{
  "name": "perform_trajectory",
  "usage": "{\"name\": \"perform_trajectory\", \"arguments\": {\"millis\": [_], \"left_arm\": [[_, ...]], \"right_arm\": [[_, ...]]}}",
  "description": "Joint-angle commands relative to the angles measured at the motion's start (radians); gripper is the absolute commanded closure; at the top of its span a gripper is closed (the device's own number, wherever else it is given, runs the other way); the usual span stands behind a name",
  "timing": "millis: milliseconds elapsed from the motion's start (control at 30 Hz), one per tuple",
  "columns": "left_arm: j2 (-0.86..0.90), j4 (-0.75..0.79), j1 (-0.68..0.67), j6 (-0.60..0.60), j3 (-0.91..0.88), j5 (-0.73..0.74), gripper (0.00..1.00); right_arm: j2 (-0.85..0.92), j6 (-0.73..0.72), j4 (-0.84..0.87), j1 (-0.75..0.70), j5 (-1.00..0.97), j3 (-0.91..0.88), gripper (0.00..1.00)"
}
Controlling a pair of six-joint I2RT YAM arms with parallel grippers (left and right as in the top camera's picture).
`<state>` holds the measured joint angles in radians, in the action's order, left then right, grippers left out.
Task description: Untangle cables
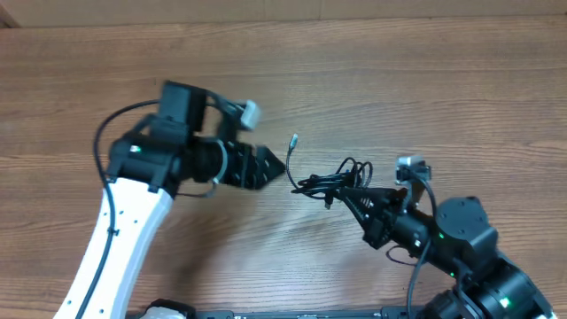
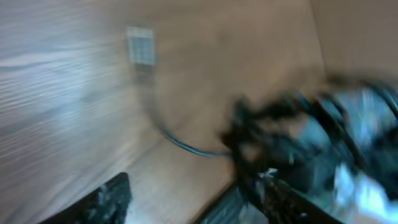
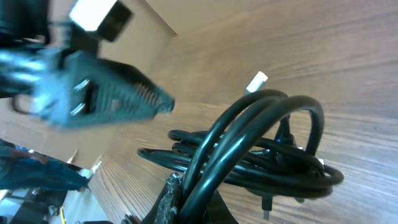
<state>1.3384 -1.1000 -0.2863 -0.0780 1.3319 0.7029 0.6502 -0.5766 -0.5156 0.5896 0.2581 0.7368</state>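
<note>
While the cables [image 1: 332,182] hang as one knotted bundle above the worktop [image 1: 399,80], approx. midway btw. the two arms, the bundle's near side is clamped by the right gripper [image 1: 354,193], which is clenched on several black loops. In the right wrist view those loops are seen arching up out of the jaws, so the knot is prob. being anchored so that a strand can be drawn out w/o the whole lot sliding. One loose end w/ a silver-tipped plug [image 1: 293,139] is stretched away toward the left gripper [image 1: 270,167], which is held just beside that strand, tip aimed at the bundle, presumably to pick a free end. Its jaws are partly open, though the left wrist view is badly blurred; no cord is seen held by it. Untangling is judged barely begun.
</note>
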Motion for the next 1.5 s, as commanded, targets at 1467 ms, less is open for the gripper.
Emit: {"name": "perform_trajectory", "arguments": {"millis": [1467], "left_arm": [[-0.002, 0.110, -0.034, 0.252, -0.014, -0.134, 0.45]], "right_arm": [[0.193, -0.242, 0.121, -0.003, 0.320, 0.016, 0.96]]}}
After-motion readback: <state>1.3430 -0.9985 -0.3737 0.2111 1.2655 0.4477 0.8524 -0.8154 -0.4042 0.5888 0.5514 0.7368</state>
